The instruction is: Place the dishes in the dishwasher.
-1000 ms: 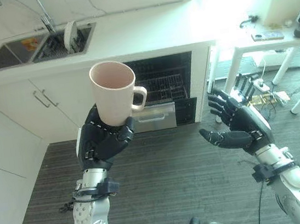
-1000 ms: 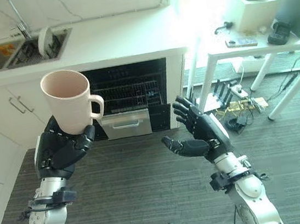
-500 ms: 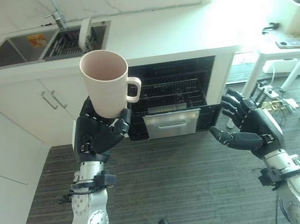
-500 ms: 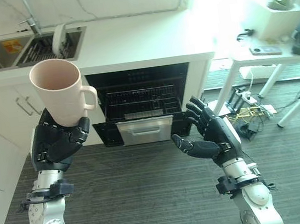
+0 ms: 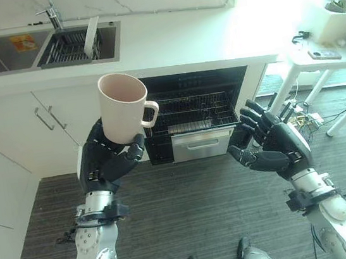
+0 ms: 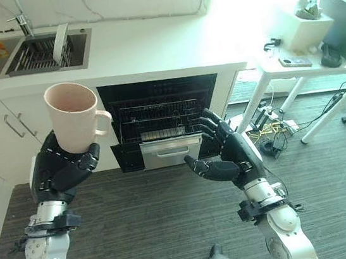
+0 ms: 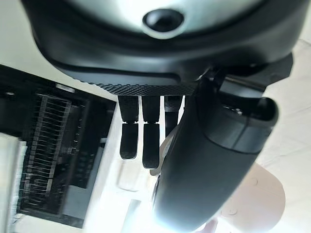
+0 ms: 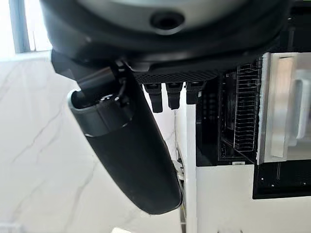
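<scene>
Left robot hand [image 5: 110, 160] had its fingers and thumb curled round the lower body of a pale pink mug [image 5: 122, 107], carrying it upright with the mouth facing up and the handle turned toward the dishwasher [image 5: 196, 110]; I took it that it was held high and level like that to stay steady on the way over. The mug sat in the top of that grasp, above the palm, out in front of the counter [image 5: 168, 44] edge and short of the machine's dark opening. Its wire rack [image 5: 199, 108] stood pulled forward and looked ready to take the mug. Right robot hand [image 5: 271, 145] hung in front of the dishwasher with its fingers spread and nothing in it, perhaps waiting to steady the rack. Back in the sink [image 5: 75, 43], near the counter's far left corner, a plate [image 5: 92, 38] stood on edge.
</scene>
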